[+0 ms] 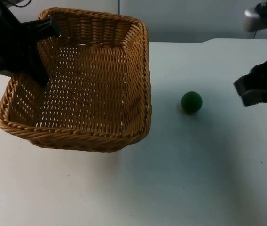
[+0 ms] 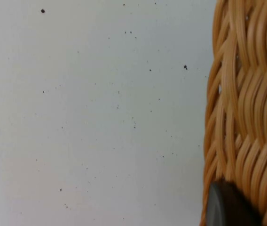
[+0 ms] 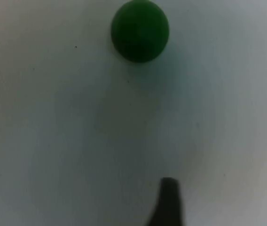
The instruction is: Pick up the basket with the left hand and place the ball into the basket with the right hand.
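The basket [image 1: 82,84] was up off the worktop [image 1: 194,179], tipped so its open mouth faced the top camera and its woven floor leaned away. Its long axis ran from the near rim toward the grey partition wall [image 1: 194,21]. The left end effector [image 1: 43,52] sat at the basket's far left rim, one finger outside and one inside, clamped on the wicker; in the left wrist view a dark fingertip [image 2: 227,207] pressed against the weave [image 2: 246,117]. So the first half looked done: basket lifted and held.

The ball [image 1: 191,102], small and green, lay on the worktop just right of the basket, untouched; being round, it had no heading to speak of. The right end effector [image 1: 258,92] hung further right of the ball, well apart from it, gripping nothing; whether its fingers were spread could not be told. The right wrist view had the ball [image 3: 140,31] ahead of it. Reaching, grasping and dropping it in were all still to do.
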